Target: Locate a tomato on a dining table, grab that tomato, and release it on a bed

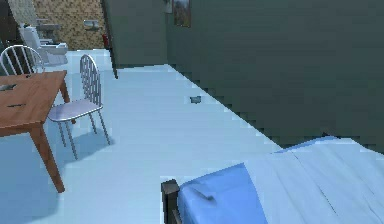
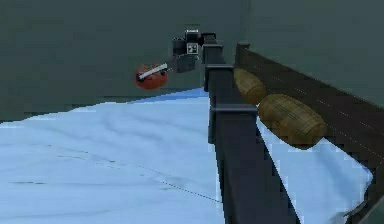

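Fingers [image 2: 153, 71]: stretched toward the arm side view's left from the gripper's dark body, one pale finger lying across the red fruit; how they are set cannot be told.
Gripper [image 2: 150, 74]: holds one tomato, which hangs at its far end, clear of every surface.
Tomato [image 2: 152, 84]: one, round and red, seen against the dark wall [image 2: 70, 40] just above the far edge of the bed.
Bed [image 2: 100, 150]: one, under a rumpled pale blue cover that spreads across the lower arm side view; its blue corner also fills the forward view's lower right, with a dark end post [image 1: 170, 198] at its foot.
Arm [image 2: 238, 140]: one dark square bar, rising from the bottom edge out over the bed.
Marker squares [image 2: 191, 42]: two, white with black marks, at the arm's far end.
Pillows [image 2: 292, 120]: two, brown and woven-looking, lying in a row along the dark brown headboard [image 2: 330, 100].
Dining table [image 1: 25, 108]: one, wooden, at the forward view's left, with small dark items on its top too small to name.
Chairs [image 1: 85, 95]: two, white with rounded slatted backs, one at the table's right side and one behind it.
Toilet [image 1: 42, 45]: one, white, in the tiled room beyond.
Floor item [image 1: 195, 99]: one small dark object on the pale floor near the dark wall, too small to name.
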